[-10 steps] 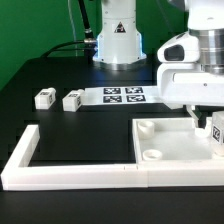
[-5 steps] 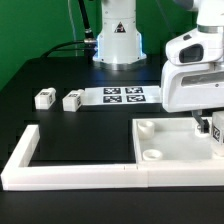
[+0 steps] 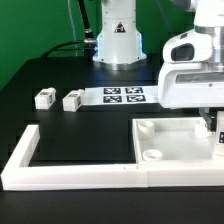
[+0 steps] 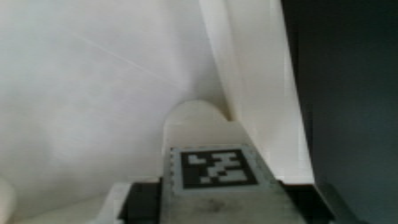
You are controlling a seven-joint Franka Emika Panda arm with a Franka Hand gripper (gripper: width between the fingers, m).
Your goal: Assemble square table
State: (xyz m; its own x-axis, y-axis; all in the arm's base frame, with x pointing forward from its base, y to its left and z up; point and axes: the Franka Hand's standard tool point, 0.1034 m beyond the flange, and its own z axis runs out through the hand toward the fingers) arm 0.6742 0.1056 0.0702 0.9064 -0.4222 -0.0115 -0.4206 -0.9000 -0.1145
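Observation:
The square table's white slab (image 3: pixel 165 141) lies rimmed face up at the exterior view's lower right, with round holes in its corners. My gripper (image 3: pixel 214 122) hangs over the slab's right part and is shut on a white tagged leg block (image 4: pixel 214 150). In the wrist view the block sticks out between the dark fingers (image 4: pixel 146 202), pointing at the slab's inner face (image 4: pixel 89 80) next to its raised rim (image 4: pixel 249 60). Two more leg blocks (image 3: pixel 44 98) (image 3: pixel 73 99) lie on the black table at the left.
The marker board (image 3: pixel 124 96) lies behind the slab's left end. The long white L-shaped border wall (image 3: pixel 30 158) runs along the front and left. The robot base (image 3: pixel 117 40) stands at the back. The wrist view shows black table (image 4: pixel 347 100) beyond the rim.
My gripper with the leg block has turned a little in place over the slab. The block is now mostly at the picture's edge. Nothing else moved.

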